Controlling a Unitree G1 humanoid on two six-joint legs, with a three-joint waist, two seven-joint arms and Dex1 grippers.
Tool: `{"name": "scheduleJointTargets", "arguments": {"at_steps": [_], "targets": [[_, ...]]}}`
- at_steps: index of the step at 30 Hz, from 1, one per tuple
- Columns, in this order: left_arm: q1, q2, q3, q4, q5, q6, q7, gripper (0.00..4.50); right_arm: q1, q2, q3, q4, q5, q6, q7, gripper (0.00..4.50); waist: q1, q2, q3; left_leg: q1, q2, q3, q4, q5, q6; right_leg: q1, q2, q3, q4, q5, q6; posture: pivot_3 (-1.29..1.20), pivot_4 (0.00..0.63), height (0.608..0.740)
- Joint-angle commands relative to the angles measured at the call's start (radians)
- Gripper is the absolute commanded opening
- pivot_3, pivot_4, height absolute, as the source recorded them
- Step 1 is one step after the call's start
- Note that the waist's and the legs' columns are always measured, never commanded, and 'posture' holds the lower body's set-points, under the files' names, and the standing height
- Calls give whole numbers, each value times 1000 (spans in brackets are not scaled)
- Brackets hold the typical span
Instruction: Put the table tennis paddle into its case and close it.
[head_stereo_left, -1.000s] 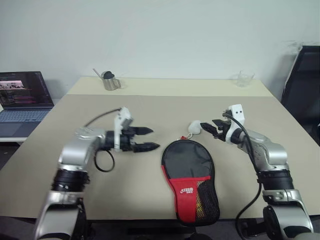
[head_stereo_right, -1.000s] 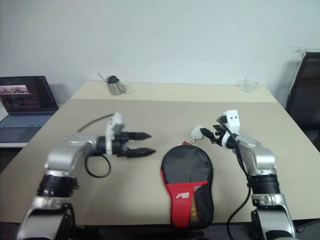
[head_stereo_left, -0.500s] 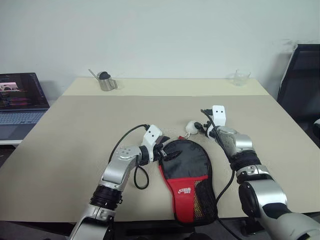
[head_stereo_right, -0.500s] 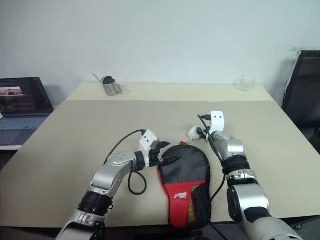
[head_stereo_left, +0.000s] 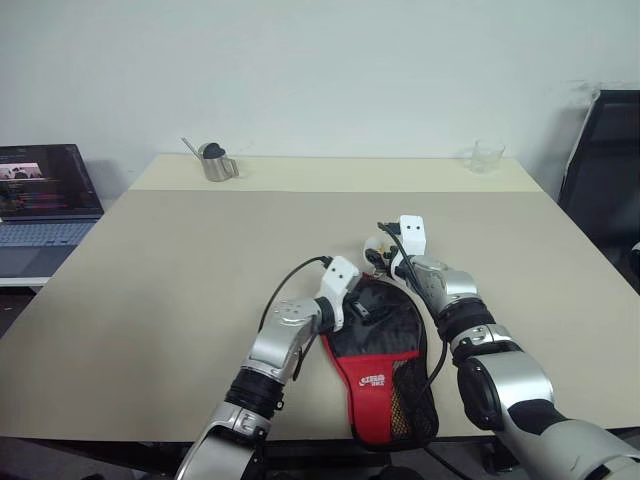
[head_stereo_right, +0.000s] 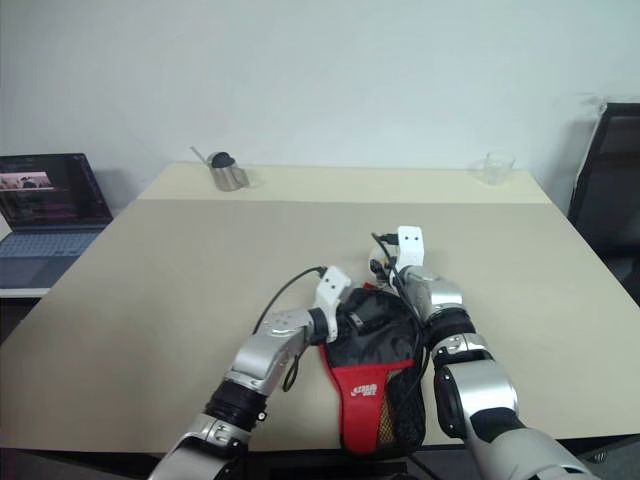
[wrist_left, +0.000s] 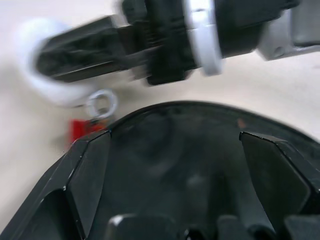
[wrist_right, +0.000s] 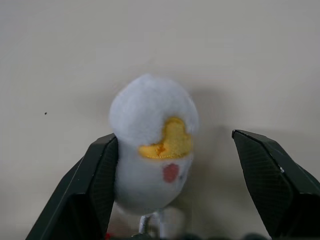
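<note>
Right gripper (wrist_right: 175, 190) straddles white plush charm (wrist_right: 152, 155) beside case (head_stereo_left: 385, 370).

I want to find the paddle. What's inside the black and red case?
The case lies zipped flat on the table, so its inside is hidden. Only black fabric, the red part and mesh pocket show.

The case (head_stereo_left: 385, 350) lies on the table's (head_stereo_left: 180, 260) near edge, charm (wrist_right: 152, 150) behind it.

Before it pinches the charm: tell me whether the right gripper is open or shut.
Open. In the right wrist view its two black fingers stand wide apart, with the white plush charm between them, against one finger and clear of the other.
</note>
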Motion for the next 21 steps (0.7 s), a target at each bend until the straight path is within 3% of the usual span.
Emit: {"name": "scheduleJointTargets", "arguments": {"at_steps": [1,8,9,11,19,21], "targets": [[4,35,-39,1,55,5,12,4469,-17,-10,-3,-10,-13,-33,-7,3759,0,0,0,0,0,0,0,0,0,0,0,0,0,0,0,0,150,740],[9,74,-32,14,62,55,35,4469,-6,-20,-20,-10,-16,-42,-9,3759,-4,1,-1,7,1,1,0,0,0,4,1,1,1,0,0,0,150,740],[9,74,-31,11,60,57,35,4490,-7,-20,-21,-11,-15,-44,-9,3577,-4,1,-1,7,1,1,0,0,0,4,1,1,1,0,0,0,150,740],[9,73,-29,7,57,62,34,4500,-7,-19,-22,-11,-14,-48,-9,3146,-4,1,-1,7,1,1,0,0,0,4,1,2,1,0,0,0,150,740],[10,78,-21,12,59,56,43,4500,23,-9,-13,-48,-17,-41,-9,380,-4,1,-1,7,1,2,-1,0,0,4,1,2,1,0,0,0,150,740],[13,79,-22,12,60,54,44,4500,31,-7,-11,-59,-18,-37,-9,49,-4,1,-1,7,1,2,-1,0,0,4,1,3,1,0,0,0,150,740]]}}
